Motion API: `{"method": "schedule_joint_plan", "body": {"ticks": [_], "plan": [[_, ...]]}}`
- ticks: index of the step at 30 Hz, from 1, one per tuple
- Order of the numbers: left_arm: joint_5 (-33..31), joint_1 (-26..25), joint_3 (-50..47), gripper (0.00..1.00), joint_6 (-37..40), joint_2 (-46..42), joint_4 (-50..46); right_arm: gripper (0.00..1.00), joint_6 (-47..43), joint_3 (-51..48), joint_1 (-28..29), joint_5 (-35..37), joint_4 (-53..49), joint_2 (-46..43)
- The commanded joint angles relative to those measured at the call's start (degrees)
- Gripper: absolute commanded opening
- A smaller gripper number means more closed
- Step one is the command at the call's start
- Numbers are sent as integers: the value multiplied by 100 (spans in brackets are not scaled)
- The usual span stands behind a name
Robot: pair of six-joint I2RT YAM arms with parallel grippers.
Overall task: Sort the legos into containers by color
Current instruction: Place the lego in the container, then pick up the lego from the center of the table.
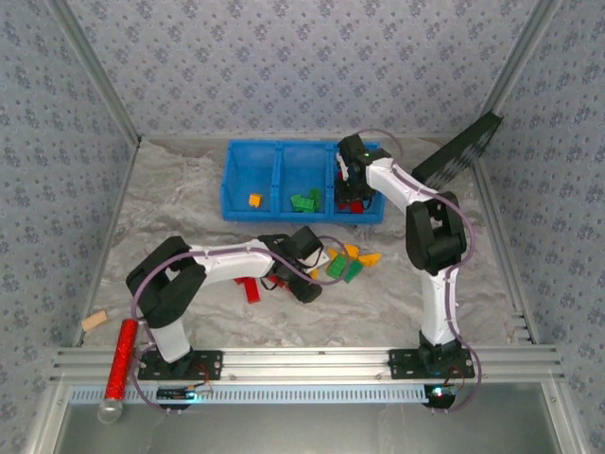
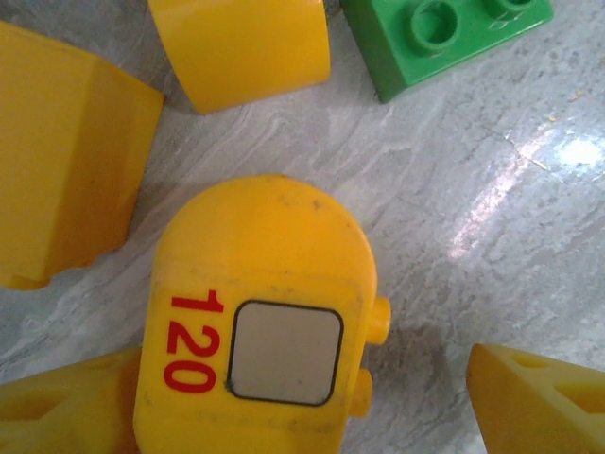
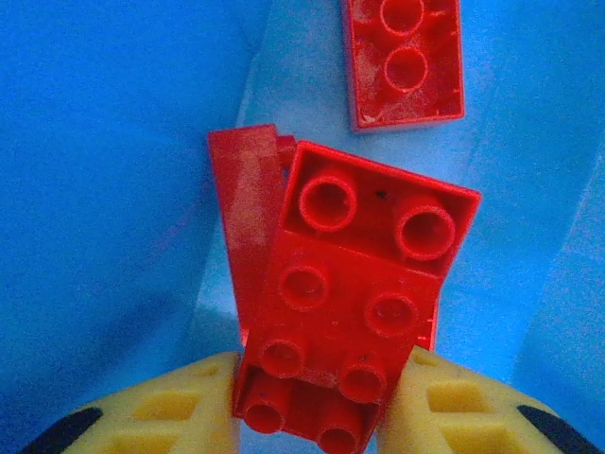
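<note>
Red plastic is filling the gap between my right fingers (image 3: 189, 411): I am gripping a stepped red brick (image 3: 345, 312) with round studs by its near end, both yellow pads pressing its sides, and its lowest studs are running off the bottom of the wrist view. It is sitting inside the right-hand compartment of the blue tray (image 3: 95, 189), whose smooth walls are blurring into one flat blue, so I cannot tell whether the brick is touching the floor. A slanted red piece (image 3: 244, 218) is hiding half behind it, and a second red brick (image 3: 405, 57) is lying further in, its far end cut off. From above, my right arm is covering much of that compartment; the middle one is holding green bricks (image 1: 304, 200) and the left one a single orange-yellow brick (image 1: 254, 200). My left fingers (image 2: 539, 397) are standing wide around a rounded yellow brick (image 2: 260, 255) that is carrying a red 120 and a pale grey square; the left pad is looking to be against it, the right pad is standing clear, and both are being cropped by the bottom edge. Around it, on the glossy grey marbled surface (image 2: 454, 189), a blocky yellow piece (image 2: 66, 161), a curved yellow piece (image 2: 241, 47) and a green studded brick (image 2: 440, 38) are lying, each cut by the frame. From above, two red pieces are lying beside my left arm, partly hidden by it.
</note>
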Motion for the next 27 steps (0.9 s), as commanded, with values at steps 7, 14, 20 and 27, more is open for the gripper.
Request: {"method": "schedule_joint_plan", "body": {"ticks": [7, 14, 20, 27], "plan": [[54, -33, 238, 84, -69, 223, 24, 50, -90, 313, -64, -221, -231, 45], [45, -35, 261, 81, -79, 318, 62, 59, -99, 350, -59, -231, -331, -192], [-7, -32, 362, 69, -141, 511, 78, 59, -84, 307, -58, -252, -430, -612], [-94, -32, 319, 54, -222, 663, -1, 60, -55, 404, -124, -409, -718, -1169]]}}
